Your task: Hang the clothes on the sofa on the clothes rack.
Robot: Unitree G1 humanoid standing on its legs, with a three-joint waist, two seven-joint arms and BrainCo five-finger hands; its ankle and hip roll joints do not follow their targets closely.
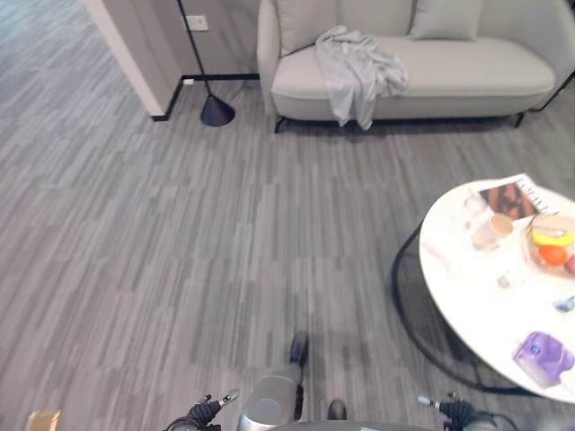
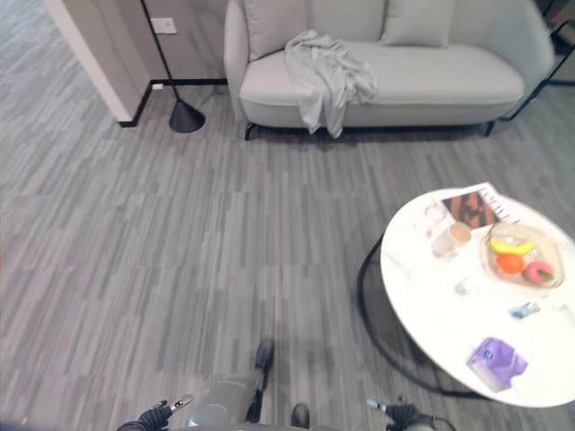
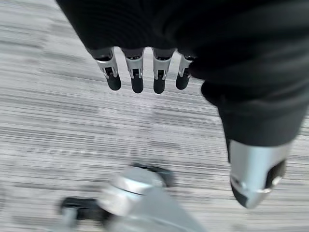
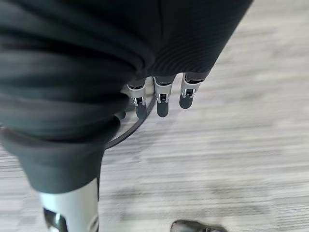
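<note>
A light grey garment (image 1: 358, 72) lies crumpled on the left part of the pale sofa (image 1: 467, 76) at the far side of the room, one end hanging over the seat's front edge. My left hand (image 3: 137, 79) hangs low over the wood-pattern floor, fingers straight and thumb apart, holding nothing. My right hand (image 4: 162, 99) hangs the same way over the floor, fingers straight and empty. Both hands are far from the sofa.
A round white table (image 1: 476, 305) on a black ring base stands at the right, carrying a fruit bowl (image 1: 552, 247), a cup, a magazine and a purple pack. A floor lamp's black base (image 1: 216, 110) and a wall corner (image 1: 135, 54) are left of the sofa.
</note>
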